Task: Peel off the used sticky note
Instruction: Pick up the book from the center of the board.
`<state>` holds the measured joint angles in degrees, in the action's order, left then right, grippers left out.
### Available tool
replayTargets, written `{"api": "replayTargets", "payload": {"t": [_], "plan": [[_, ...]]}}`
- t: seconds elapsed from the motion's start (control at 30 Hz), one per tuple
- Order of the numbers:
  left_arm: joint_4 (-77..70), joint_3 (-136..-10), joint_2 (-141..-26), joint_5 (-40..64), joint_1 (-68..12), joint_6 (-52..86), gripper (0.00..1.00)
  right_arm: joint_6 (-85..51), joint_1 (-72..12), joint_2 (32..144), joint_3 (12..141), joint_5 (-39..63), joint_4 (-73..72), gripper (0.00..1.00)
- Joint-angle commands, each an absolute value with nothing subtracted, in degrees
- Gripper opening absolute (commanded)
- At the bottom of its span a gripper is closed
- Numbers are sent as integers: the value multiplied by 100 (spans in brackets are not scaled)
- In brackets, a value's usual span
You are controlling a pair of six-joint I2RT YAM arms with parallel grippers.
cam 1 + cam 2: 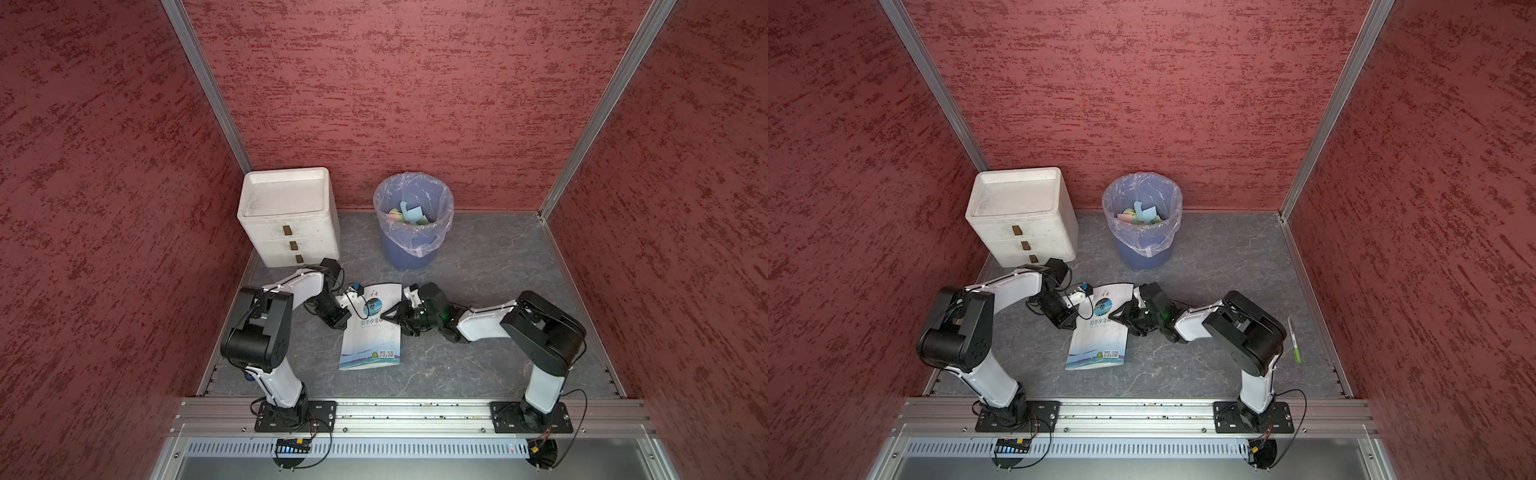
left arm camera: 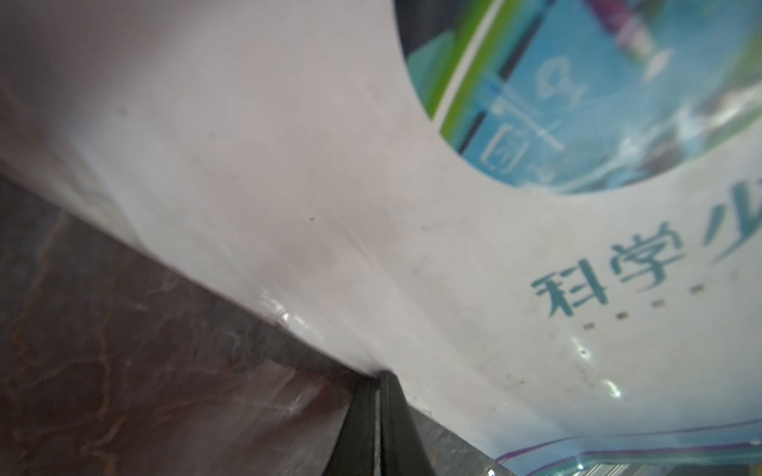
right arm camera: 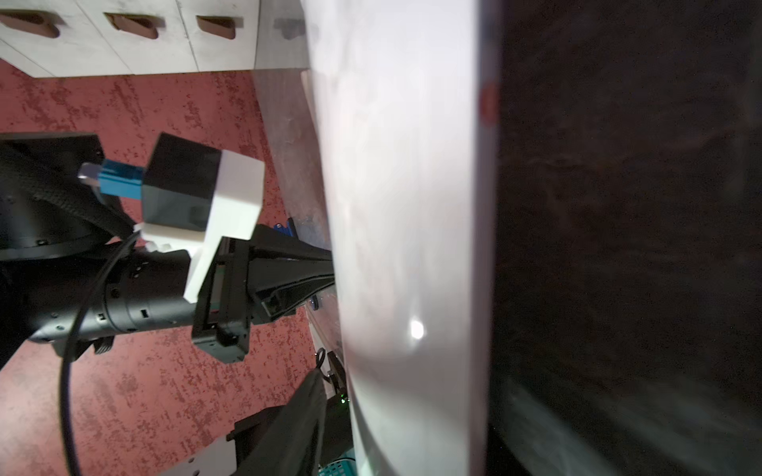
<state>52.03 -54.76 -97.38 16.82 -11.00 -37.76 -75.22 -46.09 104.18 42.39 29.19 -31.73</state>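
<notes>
A white booklet with a round blue picture lies mid-table in both top views, its far end curled upward. The sticky note is hidden; none shows on the cover. My left gripper is shut on the booklet's left edge, its fingertips pinched together where they meet the cover's edge. My right gripper reaches in from the right, its tips over the printed title. In the right wrist view the raised white sheet stands beside one dark finger. The other finger shows only in part.
A white three-drawer unit stands at the back left. A blue bin with a clear liner holds several coloured paper scraps. A green-tipped pen lies near the right wall.
</notes>
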Motion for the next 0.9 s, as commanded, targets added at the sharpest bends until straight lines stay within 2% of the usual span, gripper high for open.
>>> {"api": "replayTargets", "payload": {"t": [0.0, 0.13, 0.17, 0.4, 0.57, 0.73, 0.87], "plan": [[5042, -5415, -9798, 1817, -1218, -3757, 8, -7378, -4647, 9924, 4203, 2933, -3071, 27], [5285, -5575, -9619, 1958, -1126, -3762, 7, -6351, -4643, 9011, 4508, 2373, -535, 3], [5368, -5641, -9559, 2031, -1086, -3774, 8, -6080, -4649, 8721, 4649, 2116, 184, 0], [5983, -6076, -9090, 2515, -693, -3883, 9, -5016, -4649, 7122, 5864, 94, 5710, 0], [6007, -6148, -8943, 2568, -583, -3895, 9, -4908, -4645, 6389, 7054, -1365, 8536, 0], [5946, -6098, -8963, 2609, -571, -3863, 9, -4904, -4701, 6687, 7991, -2089, 9797, 0], [5941, -6065, -8948, 2596, -559, -3858, 9, -4953, -5143, 7566, 8003, -2174, 9294, 0]]}}
